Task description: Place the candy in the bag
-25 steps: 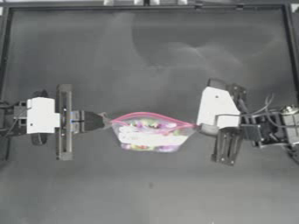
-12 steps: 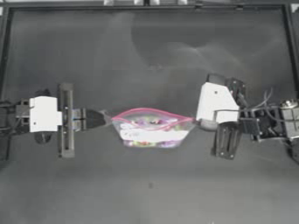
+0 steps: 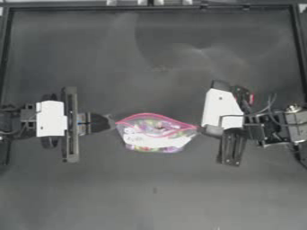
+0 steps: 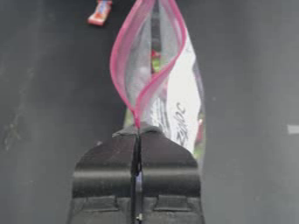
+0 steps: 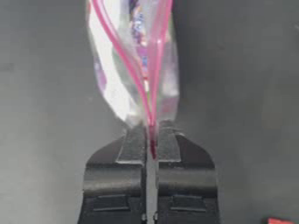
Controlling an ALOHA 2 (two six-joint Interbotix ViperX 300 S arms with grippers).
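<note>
The bag (image 3: 156,134) lies at the table's middle, a clear pouch with a pink closure strip and coloured sweets inside. My left gripper (image 3: 111,122) is shut on the left end of its mouth. My right gripper (image 3: 203,130) is shut on the right end. Between them the pink strip bows apart into a narrow opening. The left wrist view shows the pinched bag (image 4: 175,96) in my left gripper (image 4: 139,129). The right wrist view shows the bag (image 5: 111,87) in my right gripper (image 5: 151,127). The candy (image 4: 100,12), red-orange, lies on the table beyond the bag, beside the right arm (image 3: 251,98).
Dark table all round, framed by a raised black edge (image 3: 150,6) at the back. The right arm's white body (image 3: 219,108) and its cables sit close to the candy.
The bag's pink mouth has bowed a little wider between the two grippers. The right arm has shifted slightly; both grips hold.
</note>
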